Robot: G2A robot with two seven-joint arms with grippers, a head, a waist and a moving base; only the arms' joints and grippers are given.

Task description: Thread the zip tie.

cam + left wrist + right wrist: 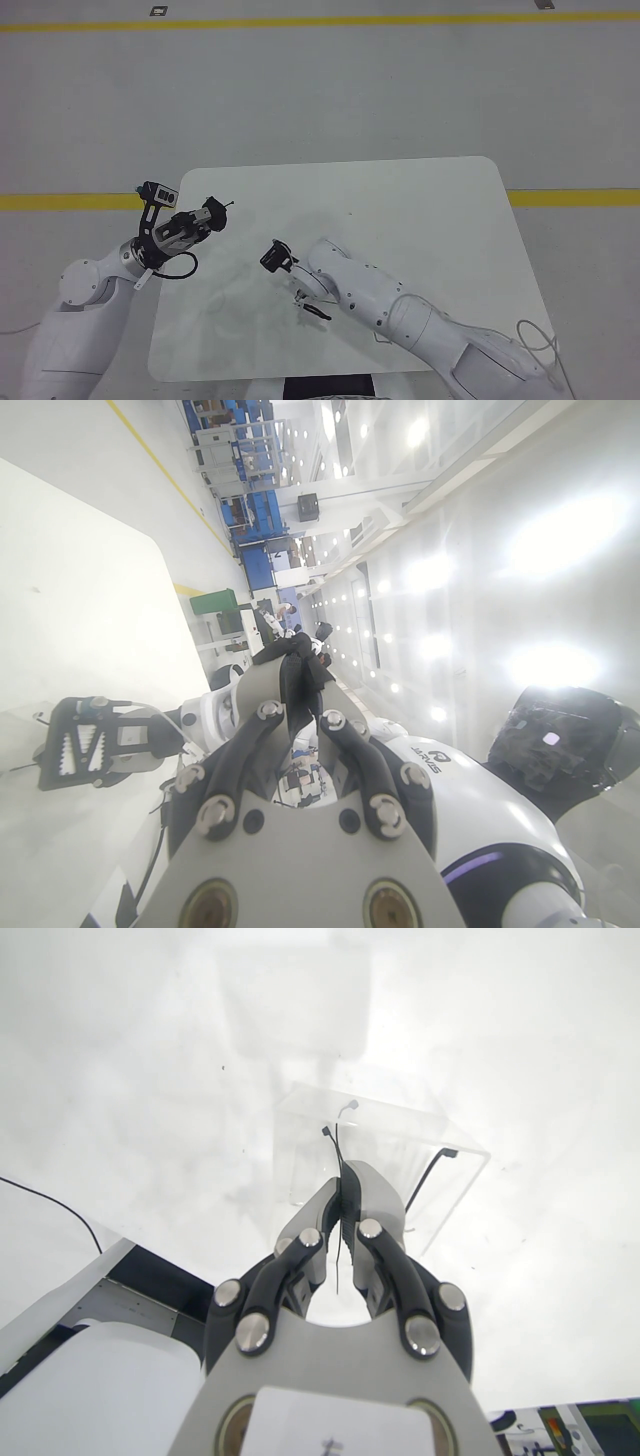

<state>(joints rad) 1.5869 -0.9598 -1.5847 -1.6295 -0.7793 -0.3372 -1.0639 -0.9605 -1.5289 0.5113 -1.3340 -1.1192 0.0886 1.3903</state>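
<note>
Zip tie (338, 1154): black.
Fingers (382, 1193): grey metal, black ribbed pads, black links, silver rivets.
Tabletop (420, 220): plain white, few dark specks.
Box (400, 1128): clear, colourless.
Floor (300, 90): pale grey, with yellow stripes (300, 22).

floor (300, 100): pale grey | yellow lines (320, 21) | table (420, 220): white

You are working in a large factory-style hall: yellow lines (300, 22) are crossing the grey floor beyond the white table (400, 200), and far-off blue storage racks (255, 505) are standing under rows of ceiling lights (385, 585).
</note>
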